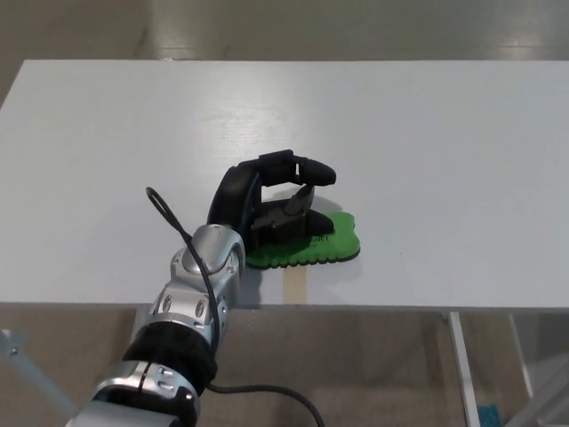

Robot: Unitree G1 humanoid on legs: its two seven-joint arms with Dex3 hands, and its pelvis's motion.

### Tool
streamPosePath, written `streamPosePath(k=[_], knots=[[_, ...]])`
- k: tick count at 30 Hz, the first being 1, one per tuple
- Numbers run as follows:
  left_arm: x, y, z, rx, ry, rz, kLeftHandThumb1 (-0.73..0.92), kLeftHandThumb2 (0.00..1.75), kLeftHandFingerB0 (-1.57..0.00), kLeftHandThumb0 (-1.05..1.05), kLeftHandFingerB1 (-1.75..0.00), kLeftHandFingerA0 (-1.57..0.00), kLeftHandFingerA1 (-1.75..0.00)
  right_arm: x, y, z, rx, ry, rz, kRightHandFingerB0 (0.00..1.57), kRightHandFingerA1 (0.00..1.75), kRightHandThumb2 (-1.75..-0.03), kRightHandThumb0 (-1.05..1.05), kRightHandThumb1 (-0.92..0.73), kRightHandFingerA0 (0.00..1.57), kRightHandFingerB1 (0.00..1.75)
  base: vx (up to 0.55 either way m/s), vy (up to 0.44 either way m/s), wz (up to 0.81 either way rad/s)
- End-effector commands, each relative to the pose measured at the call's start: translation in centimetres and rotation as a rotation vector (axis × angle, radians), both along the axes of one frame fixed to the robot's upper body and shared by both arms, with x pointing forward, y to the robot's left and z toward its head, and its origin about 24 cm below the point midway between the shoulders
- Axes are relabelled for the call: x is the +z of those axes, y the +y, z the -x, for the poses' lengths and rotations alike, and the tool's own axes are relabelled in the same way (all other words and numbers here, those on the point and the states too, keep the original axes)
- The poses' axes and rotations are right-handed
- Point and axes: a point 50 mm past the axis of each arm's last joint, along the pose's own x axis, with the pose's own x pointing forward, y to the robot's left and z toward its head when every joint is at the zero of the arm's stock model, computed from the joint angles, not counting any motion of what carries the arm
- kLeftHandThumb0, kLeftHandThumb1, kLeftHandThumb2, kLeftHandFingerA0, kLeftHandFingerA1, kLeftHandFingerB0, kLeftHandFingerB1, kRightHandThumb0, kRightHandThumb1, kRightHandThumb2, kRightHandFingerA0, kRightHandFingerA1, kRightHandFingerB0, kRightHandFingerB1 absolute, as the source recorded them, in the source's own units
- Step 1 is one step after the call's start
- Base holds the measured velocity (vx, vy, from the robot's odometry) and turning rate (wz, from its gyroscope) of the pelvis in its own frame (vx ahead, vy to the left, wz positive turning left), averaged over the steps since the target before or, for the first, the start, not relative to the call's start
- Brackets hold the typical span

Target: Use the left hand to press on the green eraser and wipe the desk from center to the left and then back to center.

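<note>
My black left hand (271, 200), with its thumb and two thick fingers, rests on the flat green eraser with scalloped edges (320, 246). The lower fingers (289, 224) lie pressed down on the eraser's left part; the upper finger (307, 169) arches above them, curled forward and clear of the surface. The hand does not pinch the eraser: it bears on it from above, with the digits bent and a gap open between upper and lower ones.

The eraser lies flat on the white rectangular desk top (427, 151), near the front edge and roughly at the middle of the desk's width. Only its right end shows uncovered beyond my fingertips.

Behind the hand, my silver, jointed wrist and forearm (200, 285) run down and to the left, crossing the desk's front edge. A thin black cable (173, 222) loops up beside the wrist and trails along the forearm.

A narrow tan strip (296, 286) is marked on the desk top just in front of the eraser, reaching the front edge. Below the edge, a pale desk leg (462, 365) stands on a beige floor (373, 365).

My right hand does not appear.
</note>
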Motion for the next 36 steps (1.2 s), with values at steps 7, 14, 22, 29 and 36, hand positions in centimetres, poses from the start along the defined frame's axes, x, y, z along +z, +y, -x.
streamPosePath(k=[7, 14, 22, 29, 36], knots=[[-4.3, 2.1, 2.1, 0.016, 0.160, -0.056, 0.72, 0.88, -0.86, -0.20, -0.98, -1.04, -0.91, -0.1, 0.0, 0.3, -0.009, 0.003, 0.005, 0.60, 0.42, -0.65, -0.47, -0.77, 0.65, 0.39, 0.00, 0.000, 0.00], [-4.1, 4.5, 1.8, 0.043, 0.151, -0.095, 0.81, 0.72, -0.85, -0.13, -1.01, -1.05, -0.86, -0.2, -0.1, 0.5, -0.015, 0.011, -0.013, 0.62, 0.43, -0.64, -0.47, -0.77, 0.66, 0.40, 0.00, 0.000, 0.00], [-3.0, 9.7, 1.3, 0.128, 0.128, -0.129, 0.82, 0.71, -0.85, -0.12, -1.02, -1.05, -0.86, -0.5, -0.2, 1.0, -0.039, 0.031, -0.034, 0.63, 0.43, -0.64, -0.48, -0.76, 0.66, 0.40, 0.00, 0.000, 0.00], [-1.4, 14.7, 1.2, 0.221, 0.108, -0.169, 0.74, 0.85, -0.86, -0.18, -0.99, -1.04, -0.90, -0.5, -0.1, 1.3, -0.052, 0.023, -0.039, 0.64, 0.43, -0.64, -0.47, -0.76, 0.67, 0.40, 0.00, 0.000, 0.00], [-0.7, 18.8, 2.0, 0.312, 0.122, -0.218, 0.86, 0.64, -0.85, -0.08, -0.89, -1.03, -0.80, -0.5, -0.2, 1.3, -0.043, 0.024, -0.039, 0.65, 0.44, -0.64, -0.46, -0.77, 0.67, 0.41, 0.00, 0.000, 0.00]])
